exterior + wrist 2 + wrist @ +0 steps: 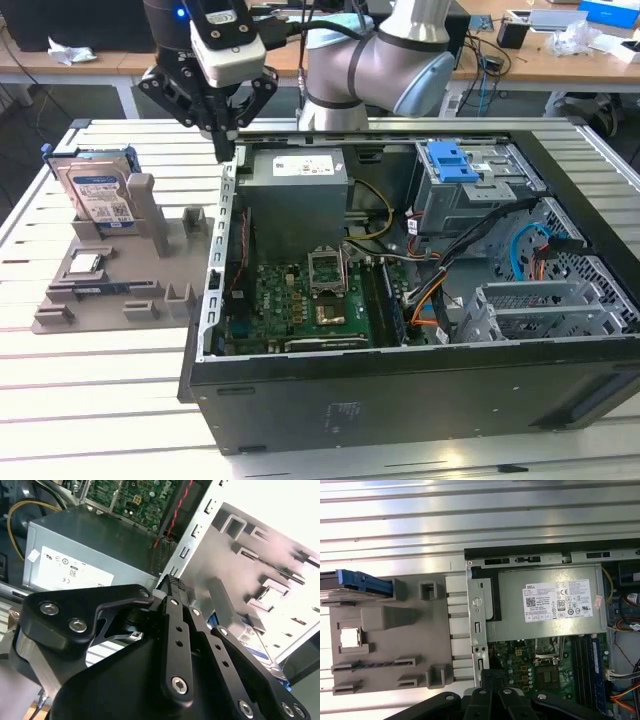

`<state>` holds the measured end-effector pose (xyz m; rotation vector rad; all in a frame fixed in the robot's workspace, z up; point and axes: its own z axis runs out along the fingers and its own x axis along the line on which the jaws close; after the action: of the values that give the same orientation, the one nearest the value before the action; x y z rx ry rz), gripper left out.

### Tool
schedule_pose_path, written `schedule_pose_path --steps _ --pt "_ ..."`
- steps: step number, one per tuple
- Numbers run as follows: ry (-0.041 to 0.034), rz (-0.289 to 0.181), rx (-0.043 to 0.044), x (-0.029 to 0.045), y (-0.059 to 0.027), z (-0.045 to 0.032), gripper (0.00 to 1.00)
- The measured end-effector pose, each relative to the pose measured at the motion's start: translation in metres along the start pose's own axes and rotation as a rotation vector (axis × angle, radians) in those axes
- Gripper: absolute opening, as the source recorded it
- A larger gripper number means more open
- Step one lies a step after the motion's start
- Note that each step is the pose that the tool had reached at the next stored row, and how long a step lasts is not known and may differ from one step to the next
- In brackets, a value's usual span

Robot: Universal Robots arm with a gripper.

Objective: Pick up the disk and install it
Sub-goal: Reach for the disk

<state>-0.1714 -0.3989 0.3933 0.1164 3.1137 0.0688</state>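
The disk (97, 192), a silver drive with a white-and-blue label in a blue carrier, stands on edge at the far end of a grey holder (120, 295) on the exterior view's left. Its blue carrier edge (362, 582) appears in the first wrist view, and a corner of the disk (256, 641) in the second. My gripper (228, 148) hangs shut and empty above the left wall of the open computer case (400, 385), to the right of the disk and apart from it. Its black fingers (172, 587) are pressed together in both wrist views, with the gripper (492, 676) over the case edge.
Inside the case lie a grey power supply (298, 190), a green motherboard (310, 300), loose cables and a grey drive cage with a blue latch (455, 165). A small square chip (85, 263) sits on the grey holder. Slatted metal tabletop surrounds both.
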Motion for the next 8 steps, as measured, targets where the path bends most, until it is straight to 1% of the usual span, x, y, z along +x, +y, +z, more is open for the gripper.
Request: schedule_pose_path --steps 3,5,8 --pt "0.0000 0.000 -0.0001 0.0099 -0.0007 -0.0002 0.10" --pt "0.0000 0.000 0.0000 0.0135 -0.0010 -0.0003 0.10" --pt "0.0000 0.000 0.0000 0.0169 -0.0013 -0.0004 0.10"
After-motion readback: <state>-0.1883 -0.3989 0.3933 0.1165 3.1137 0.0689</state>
